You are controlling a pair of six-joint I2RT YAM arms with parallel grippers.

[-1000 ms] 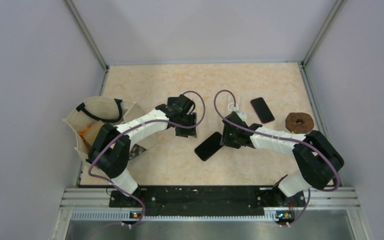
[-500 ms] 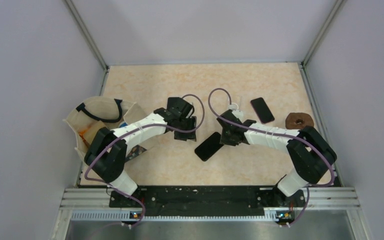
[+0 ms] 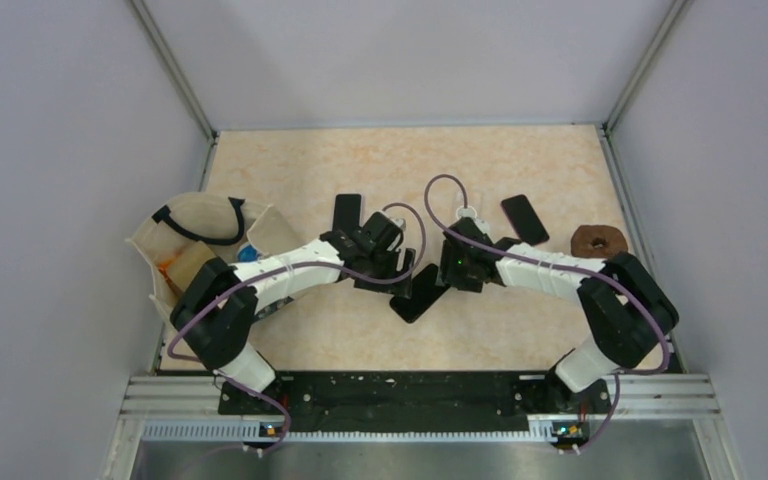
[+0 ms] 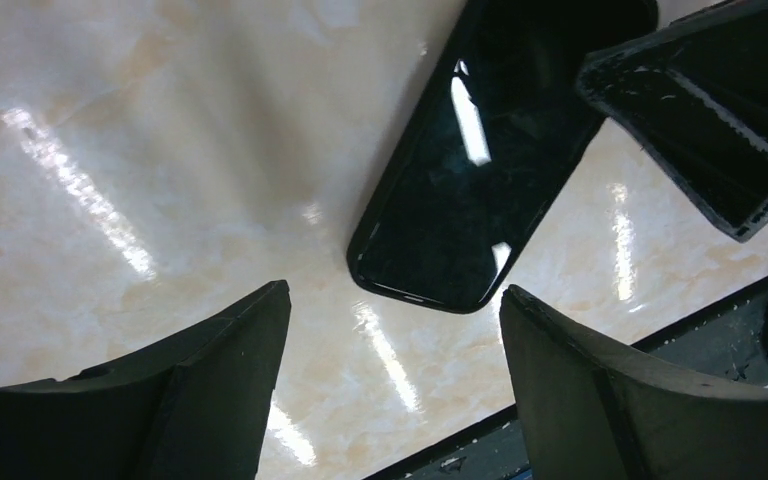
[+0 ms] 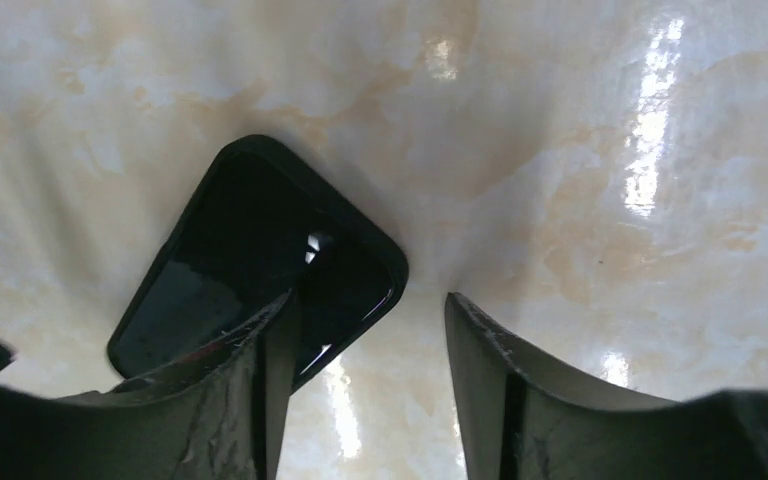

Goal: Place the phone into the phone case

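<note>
Closing in from the left, the left gripper (image 3: 396, 262) is now hanging a little nearer the table's front edge than it was a second ago. That move is leaving uncovered a flat black rectangle, seemingly the phone case (image 3: 347, 212), which is lying on the marbled table (image 3: 290, 160) just behind the arm. The right gripper (image 3: 452, 272) is keeping close to its earlier spot. The phone (image 3: 415, 298) is lying where it lay before, slanted on the tabletop between the two grippers and apart from the case.

Seen from the left wrist, the left gripper (image 4: 395, 300) is standing wide apart with nothing between its fingers (image 4: 220, 380). The rounded end of the phone (image 4: 480, 170) is showing in the gap beyond them, its glossy face catching strips of light.

From the right wrist, the right gripper (image 5: 368, 300) is likewise spread and holding nothing. One of its fingers (image 5: 230, 390) is overlapping a corner of the phone (image 5: 250, 240), while the other is hanging over bare table. Whether any finger is touching the phone cannot be told.

Elsewhere in the overhead view, a second dark handset (image 3: 525, 220) is resting near the table's right side. A brown doughnut (image 3: 598, 243) is sitting just beyond it toward the edge. A cream cloth bag (image 3: 195, 235) with black straps is slumping at the left edge beside the left arm.
</note>
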